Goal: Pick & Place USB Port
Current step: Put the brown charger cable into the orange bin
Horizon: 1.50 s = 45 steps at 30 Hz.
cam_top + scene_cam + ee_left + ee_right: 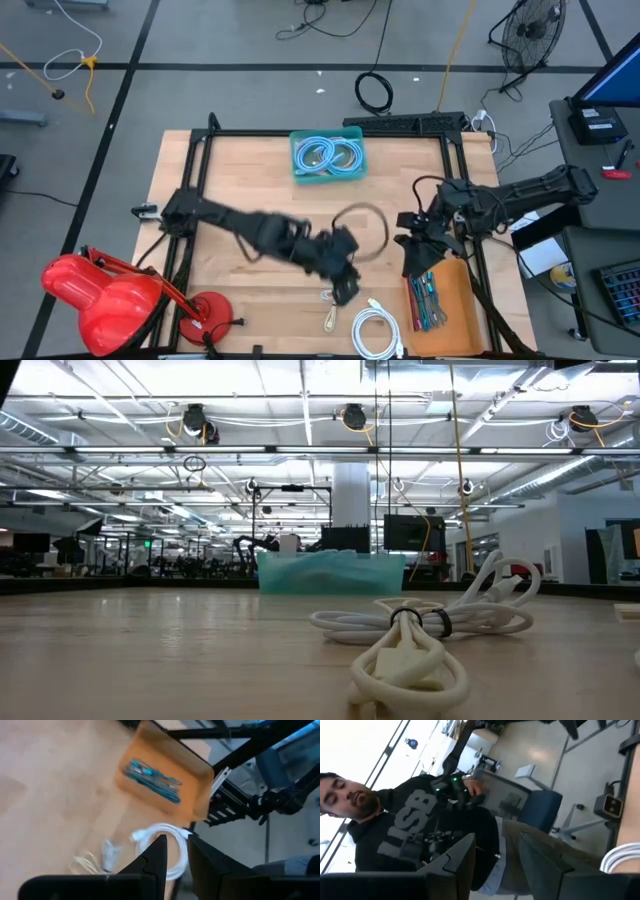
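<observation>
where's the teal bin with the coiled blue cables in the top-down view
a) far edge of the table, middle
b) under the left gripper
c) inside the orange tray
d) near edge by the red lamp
a: the teal bin sits at the table's far edge near the middle, well away from the left gripper and the orange tray.

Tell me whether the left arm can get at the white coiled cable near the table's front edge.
Probably yes. The left gripper hovers just beside the white coiled cable, its fingers slightly parted, and nothing lies between them.
</observation>
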Available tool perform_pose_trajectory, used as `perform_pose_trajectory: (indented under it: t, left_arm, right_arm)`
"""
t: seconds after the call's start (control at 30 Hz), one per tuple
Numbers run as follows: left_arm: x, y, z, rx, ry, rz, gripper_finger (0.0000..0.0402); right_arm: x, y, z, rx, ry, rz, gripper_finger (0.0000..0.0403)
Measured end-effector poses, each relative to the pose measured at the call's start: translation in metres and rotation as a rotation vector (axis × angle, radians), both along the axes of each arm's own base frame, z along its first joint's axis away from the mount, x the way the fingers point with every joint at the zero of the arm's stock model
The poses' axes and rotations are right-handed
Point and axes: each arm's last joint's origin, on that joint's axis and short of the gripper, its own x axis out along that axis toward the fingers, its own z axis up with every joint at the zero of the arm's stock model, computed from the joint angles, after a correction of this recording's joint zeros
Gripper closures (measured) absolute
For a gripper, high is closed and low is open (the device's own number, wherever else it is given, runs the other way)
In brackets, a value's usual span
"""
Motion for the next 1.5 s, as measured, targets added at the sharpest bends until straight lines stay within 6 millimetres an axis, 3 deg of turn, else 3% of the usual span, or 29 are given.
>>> perform_pose_trajectory:
  t: [0.2, 0.4, 0.57, 0.67, 1.0, 1.33, 1.5]
  left_arm:
    - [0.002, -0.049, -0.04, -0.038, 0.11, 0.04, 0.0325]
    - [0.012, -0.069, -0.079, -0.073, 0.211, 0.071, 0.0325]
    - [0.022, -0.075, -0.115, -0.075, 0.319, 0.061, 0.0325]
    - [0.026, -0.076, -0.127, -0.124, 0.371, 0.046, 0.0325]
    - [0.023, -0.075, -0.148, -0.141, 0.527, 0.062, 0.0325]
    - [0.03, -0.079, -0.192, -0.105, 0.629, 0.062, 0.0326]
    - [0.03, -0.072, -0.193, -0.036, 0.621, 0.127, 0.0326]
  right_arm:
    - [-0.005, 0.011, 0.0, -0.002, 0.003, 0.048, 0.0261]
    - [-0.01, 0.019, 0.001, -0.01, 0.006, 0.045, 0.0261]
    - [-0.011, 0.024, 0.0, -0.018, -0.002, 0.024, 0.0261]
    - [-0.012, 0.027, -0.001, -0.03, -0.005, 0.009, 0.0261]
    - [-0.012, 0.03, -0.003, -0.061, -0.03, -0.035, 0.0261]
    - [-0.011, 0.03, -0.003, -0.064, -0.033, -0.044, 0.0261]
    - [-0.012, 0.031, -0.003, -0.064, -0.034, -0.041, 0.0261]
